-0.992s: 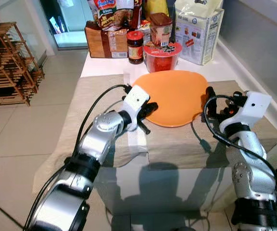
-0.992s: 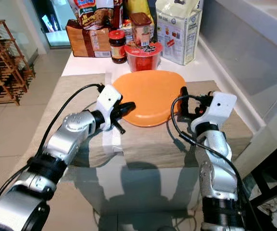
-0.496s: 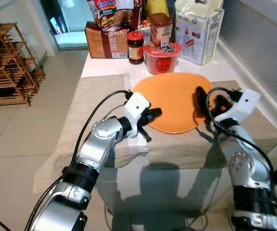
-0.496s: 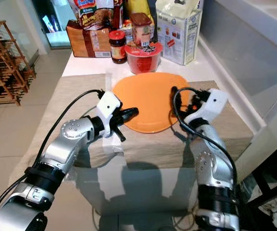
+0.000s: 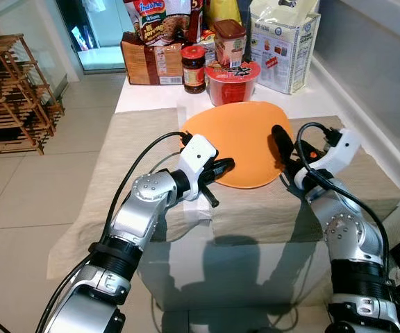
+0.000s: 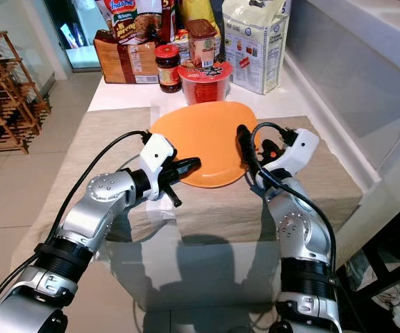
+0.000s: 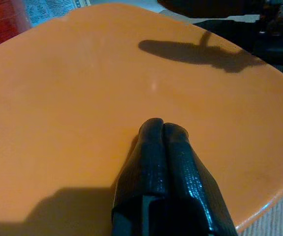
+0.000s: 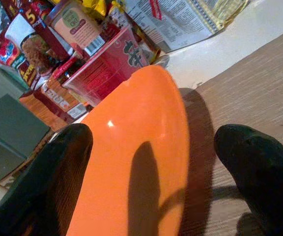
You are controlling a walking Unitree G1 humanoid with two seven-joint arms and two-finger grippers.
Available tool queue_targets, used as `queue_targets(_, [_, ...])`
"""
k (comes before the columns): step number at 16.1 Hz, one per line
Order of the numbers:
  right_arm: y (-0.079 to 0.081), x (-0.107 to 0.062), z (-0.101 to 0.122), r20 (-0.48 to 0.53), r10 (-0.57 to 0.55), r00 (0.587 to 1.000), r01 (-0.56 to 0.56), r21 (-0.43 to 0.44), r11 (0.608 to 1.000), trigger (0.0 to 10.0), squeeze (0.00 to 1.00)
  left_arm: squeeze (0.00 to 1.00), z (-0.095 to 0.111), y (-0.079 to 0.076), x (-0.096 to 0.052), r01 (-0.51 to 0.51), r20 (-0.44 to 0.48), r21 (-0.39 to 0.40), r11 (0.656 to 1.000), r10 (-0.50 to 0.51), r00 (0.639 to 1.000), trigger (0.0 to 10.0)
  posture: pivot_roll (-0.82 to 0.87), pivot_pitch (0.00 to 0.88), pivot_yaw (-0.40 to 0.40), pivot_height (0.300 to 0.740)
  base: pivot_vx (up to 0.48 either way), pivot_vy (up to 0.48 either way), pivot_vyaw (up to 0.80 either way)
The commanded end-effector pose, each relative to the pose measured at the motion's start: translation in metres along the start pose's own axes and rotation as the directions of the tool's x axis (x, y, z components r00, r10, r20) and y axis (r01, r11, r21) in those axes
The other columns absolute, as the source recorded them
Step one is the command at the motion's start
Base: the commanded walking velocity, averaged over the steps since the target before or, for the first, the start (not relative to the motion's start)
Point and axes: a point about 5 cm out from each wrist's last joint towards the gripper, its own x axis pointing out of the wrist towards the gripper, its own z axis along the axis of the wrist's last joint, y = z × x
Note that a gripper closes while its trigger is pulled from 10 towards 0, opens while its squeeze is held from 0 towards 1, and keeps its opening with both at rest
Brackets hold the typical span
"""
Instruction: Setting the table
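Two grippers meet at your orange plate (image 5: 245,142), which lies on the beige cloth (image 5: 130,149) covering the table. The left gripper (image 5: 224,166) reaches the plate's near left rim with its black fingers (image 7: 163,162) pressed together; in the left wrist view you see them side by side with no gap, lying on the orange surface. They do not pinch the rim but merely rest on the plate.

The right gripper (image 5: 287,149) stands at the plate's right edge with its fingers spread wide. In the right wrist view one finger (image 8: 48,182) lies over the orange surface and the other (image 8: 262,172) over the cloth beyond the rim, so the edge of the plate runs between them. You cannot make out whether either one touches the plate; both are cut off by the picture's border and blurred.

Behind the plate, touching or just beside its far rim, sits a red noodle cup (image 5: 232,81). Farther behind it stand a dark jar with a red lid (image 5: 194,68), a brown-lidded tub (image 5: 230,43), snack bags (image 5: 160,38) and a white bag (image 5: 285,45); their labels are too small for you to read. Well off to the plate's left, on the tiled floor, is a wooden rack (image 5: 12,94), cut off at the picture's edge.
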Motion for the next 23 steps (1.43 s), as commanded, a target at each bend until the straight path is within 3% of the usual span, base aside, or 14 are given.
queue_targets(1, [0.006,0.004,-0.014,-0.075,0.026,0.997,-0.024,0.023,0.999,4.2,0.00,0.00,-0.024,-0.011,-0.002,0.049,-0.104,-0.054,0.997,-0.055,0.993,10.0,-0.10,0.000,0.079,0.736,0.000,0.000,0.00])
queue_targets(2, [0.006,0.004,-0.018,-0.098,0.034,0.995,-0.029,0.052,0.998,0.0,0.00,0.00,-0.023,-0.011,-0.001,0.054,-0.098,-0.056,0.997,-0.060,0.993,10.0,-0.10,0.000,0.079,0.736,0.000,0.000,0.00])
queue_targets(6, [0.011,0.001,-0.028,-0.168,0.115,0.979,-0.096,0.120,0.988,0.0,0.00,0.00,-0.021,-0.012,-0.002,0.061,-0.088,-0.059,0.996,-0.066,0.994,10.0,-0.10,0.000,0.081,0.736,0.000,0.000,0.00])
queue_targets(17, [0.005,-0.007,-0.027,-0.185,0.137,0.973,-0.113,0.132,0.985,0.0,0.00,0.00,-0.017,-0.014,-0.002,0.073,-0.073,-0.067,0.995,-0.078,0.994,10.0,-0.10,0.000,0.077,0.736,0.000,0.000,0.00])
queue_targets(20, [-0.001,-0.007,-0.026,-0.174,0.079,0.981,-0.093,-0.071,0.993,0.0,0.00,0.00,-0.013,-0.011,-0.002,0.068,-0.061,-0.059,0.996,-0.071,0.996,10.0,-0.10,0.000,0.077,0.736,0.000,0.000,0.00])
queue_targets(23, [-0.008,-0.008,-0.028,-0.170,0.037,0.985,-0.057,-0.114,0.992,0.0,0.00,0.00,-0.007,-0.008,-0.003,0.049,-0.045,-0.040,0.998,-0.051,0.998,10.0,-0.10,0.000,0.076,0.736,0.000,0.000,0.00])
